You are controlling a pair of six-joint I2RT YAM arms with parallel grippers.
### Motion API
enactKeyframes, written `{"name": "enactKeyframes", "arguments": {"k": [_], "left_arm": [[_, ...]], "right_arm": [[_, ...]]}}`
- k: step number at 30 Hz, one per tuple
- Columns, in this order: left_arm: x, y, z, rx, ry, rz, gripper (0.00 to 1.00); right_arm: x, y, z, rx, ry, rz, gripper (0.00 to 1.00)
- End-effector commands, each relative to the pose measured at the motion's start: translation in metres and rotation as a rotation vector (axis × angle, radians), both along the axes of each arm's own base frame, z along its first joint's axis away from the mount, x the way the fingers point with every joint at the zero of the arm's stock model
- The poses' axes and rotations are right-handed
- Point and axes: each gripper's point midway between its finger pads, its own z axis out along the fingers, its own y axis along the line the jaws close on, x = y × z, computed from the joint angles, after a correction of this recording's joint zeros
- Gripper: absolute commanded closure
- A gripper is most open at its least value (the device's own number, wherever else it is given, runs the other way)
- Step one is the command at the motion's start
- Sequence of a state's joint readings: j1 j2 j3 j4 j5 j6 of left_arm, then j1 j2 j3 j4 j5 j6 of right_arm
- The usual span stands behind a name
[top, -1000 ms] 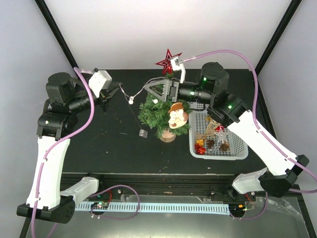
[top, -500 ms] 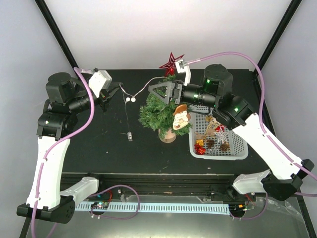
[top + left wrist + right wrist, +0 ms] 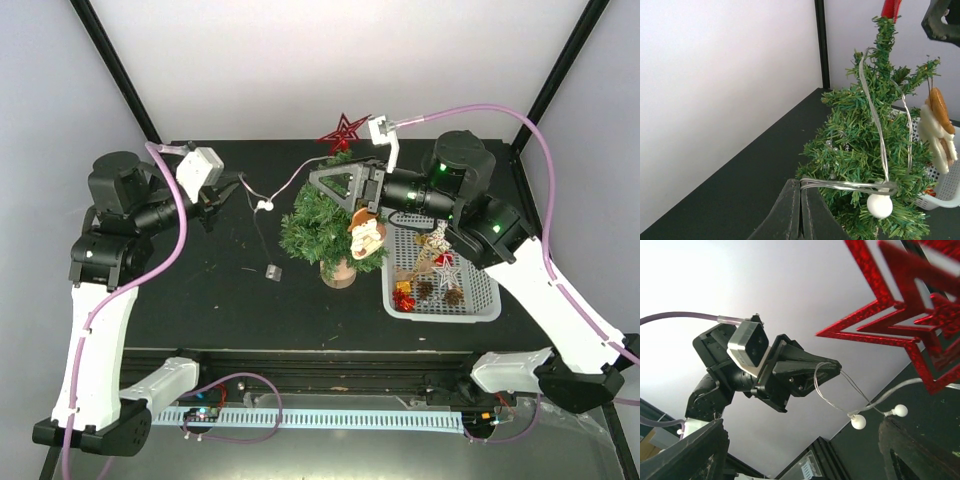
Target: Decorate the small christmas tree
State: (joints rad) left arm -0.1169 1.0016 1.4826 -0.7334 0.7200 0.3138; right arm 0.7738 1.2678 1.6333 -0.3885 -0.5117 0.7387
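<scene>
The small christmas tree (image 3: 326,226) stands mid-table on its wooden stump, with a red glitter star (image 3: 343,130) at its top and a santa ornament (image 3: 366,232) on its right side. A thin light string (image 3: 275,190) with white bulbs (image 3: 263,205) runs from the tree to my left gripper (image 3: 238,186), which is shut on the wire left of the tree. In the left wrist view the left gripper (image 3: 801,186) pinches the wire, which loops over the tree (image 3: 865,145). My right gripper (image 3: 318,185) stands open above the tree, holding nothing; the star (image 3: 910,315) hangs free beside it.
A white basket (image 3: 488,300) with several more ornaments sits right of the tree. A small grey box (image 3: 273,271) dangles on the light string over the table, left of the stump. Black frame posts stand at the back corners.
My right gripper has opened and drawn back to the right, away from the star. The tree has settled more upright. The grey box on the string has swung left, then part-way back.
</scene>
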Motion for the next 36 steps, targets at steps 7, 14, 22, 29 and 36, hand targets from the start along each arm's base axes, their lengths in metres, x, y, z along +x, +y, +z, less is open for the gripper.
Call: {"name": "enactKeyframes", "arguments": {"k": [7,14,22,29,36], "left_arm": [[-0.021,-0.003,-0.003,-0.034,0.053,-0.039,0.98],[-0.018,-0.009,-0.029,-0.076,0.176,-0.074,0.99],[-0.001,-0.014,-0.046,-0.115,0.264,-0.086,0.98],[0.029,-0.015,-0.076,-0.121,0.328,-0.059,0.98],[0.055,-0.018,-0.083,-0.146,0.365,-0.043,0.98]], "right_arm": [[-0.031,-0.033,0.044,0.054,-0.116,-0.022,0.19],[-0.039,-0.072,0.041,-0.019,-0.171,-0.157,0.19],[-0.046,-0.093,0.025,-0.049,-0.174,-0.218,0.19],[-0.045,-0.101,0.008,-0.092,-0.166,-0.254,0.20],[-0.035,-0.117,-0.014,-0.171,-0.164,-0.354,0.20]]}}
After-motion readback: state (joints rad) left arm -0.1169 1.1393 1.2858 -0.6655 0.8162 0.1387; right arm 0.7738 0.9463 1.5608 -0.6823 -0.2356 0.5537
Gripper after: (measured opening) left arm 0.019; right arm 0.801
